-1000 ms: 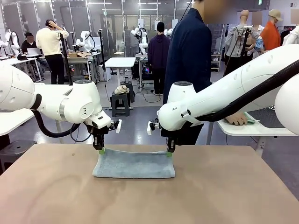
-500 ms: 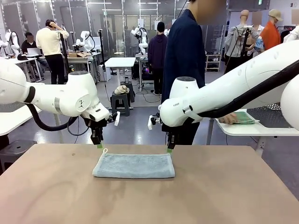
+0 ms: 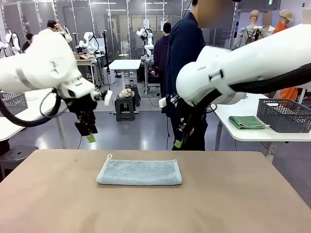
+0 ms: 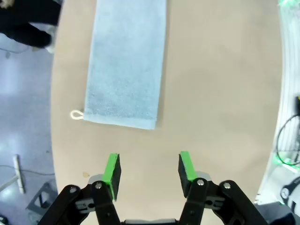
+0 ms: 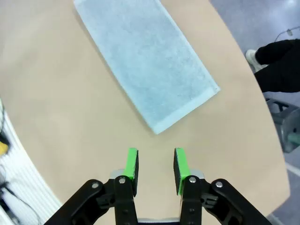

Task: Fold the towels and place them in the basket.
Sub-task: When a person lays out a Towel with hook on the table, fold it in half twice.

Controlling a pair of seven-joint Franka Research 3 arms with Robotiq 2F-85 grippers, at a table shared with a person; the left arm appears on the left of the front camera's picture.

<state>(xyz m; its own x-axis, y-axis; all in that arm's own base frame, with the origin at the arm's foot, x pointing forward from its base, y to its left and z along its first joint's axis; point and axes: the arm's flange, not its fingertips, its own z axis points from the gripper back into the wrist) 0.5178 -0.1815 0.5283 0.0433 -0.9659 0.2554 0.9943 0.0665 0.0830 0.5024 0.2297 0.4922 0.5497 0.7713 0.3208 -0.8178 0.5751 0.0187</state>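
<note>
Blue-grey towel [image 3: 139, 172] lies folded at centre of table [image 3: 233, 204]. Left gripper [image 3: 90, 138] hovers at its 10 o'clock, right gripper [image 3: 179, 143] at 2 o'clock, both half open and empty. Probable next step: grasp one short edge for a further fold, then transfer to basket [image 3: 284, 115], 3 o'clock.

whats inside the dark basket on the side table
Nothing shows above the rim of the basket; its mesh walls cover the inside. The green towel lies beside it, outside.
</note>
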